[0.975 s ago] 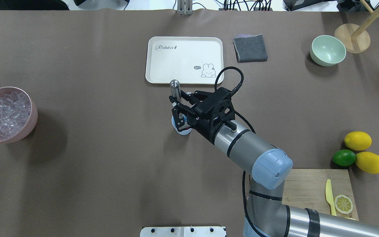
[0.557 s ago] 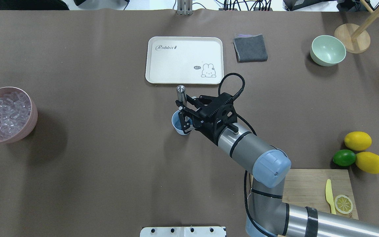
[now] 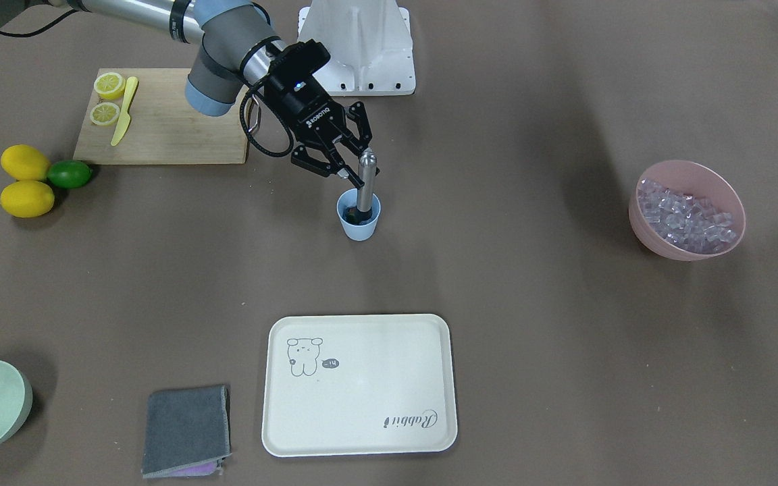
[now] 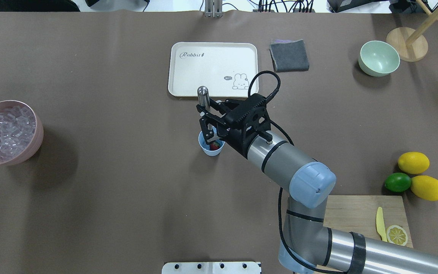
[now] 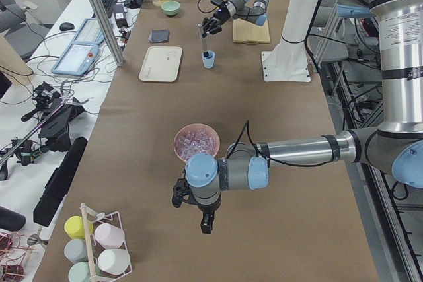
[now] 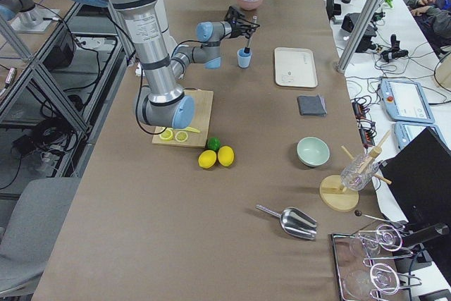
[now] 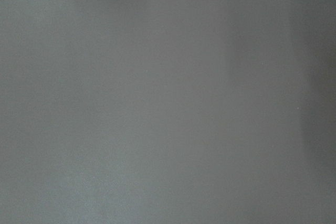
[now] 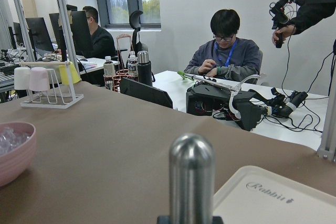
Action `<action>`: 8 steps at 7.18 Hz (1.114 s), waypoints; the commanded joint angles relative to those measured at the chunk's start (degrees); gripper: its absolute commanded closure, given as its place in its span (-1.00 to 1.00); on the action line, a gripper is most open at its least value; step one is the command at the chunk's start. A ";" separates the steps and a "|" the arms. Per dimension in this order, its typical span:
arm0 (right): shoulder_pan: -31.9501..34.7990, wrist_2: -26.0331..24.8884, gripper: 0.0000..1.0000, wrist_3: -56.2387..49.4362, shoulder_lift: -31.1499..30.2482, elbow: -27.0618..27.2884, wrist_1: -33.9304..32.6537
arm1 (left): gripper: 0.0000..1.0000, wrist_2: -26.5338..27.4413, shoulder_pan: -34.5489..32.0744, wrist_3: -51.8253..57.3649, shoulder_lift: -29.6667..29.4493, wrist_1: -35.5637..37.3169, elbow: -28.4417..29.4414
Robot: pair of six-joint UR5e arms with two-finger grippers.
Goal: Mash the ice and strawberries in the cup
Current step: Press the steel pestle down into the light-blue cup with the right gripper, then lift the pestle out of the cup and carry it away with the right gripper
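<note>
Standing mid-tabletop [image 4: 108,182], the light blue cup [image 3: 359,226] holds a red strawberry [image 4: 215,145], and the lower end of an upright metal rod [image 3: 365,182] dips inside it. The right fingers [image 3: 335,167] are clamped on the rod's shaft above the rim. The ice [image 4: 6,129] fills a pink bowl [image 4: 38,142] well apart, towards the robot's left. The left fingers [image 5: 206,224] hang near that bowl; I cannot tell whether they are wide or narrow.
</note>
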 commanded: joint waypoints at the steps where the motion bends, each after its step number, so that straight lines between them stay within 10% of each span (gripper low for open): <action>1: 2.05 5.48 1.00 5.80 0.09 8.53 -14.15 | -1.00 0.00 0.00 0.09 0.00 0.00 0.24; 5: 10.21 24.17 1.00 22.59 0.09 29.33 -51.81 | -1.00 0.00 0.00 -0.09 0.00 0.09 0.77; 8: 26.35 48.76 1.00 23.50 -0.26 31.59 -70.77 | -1.00 -10.12 0.00 -16.86 -0.62 0.61 -4.82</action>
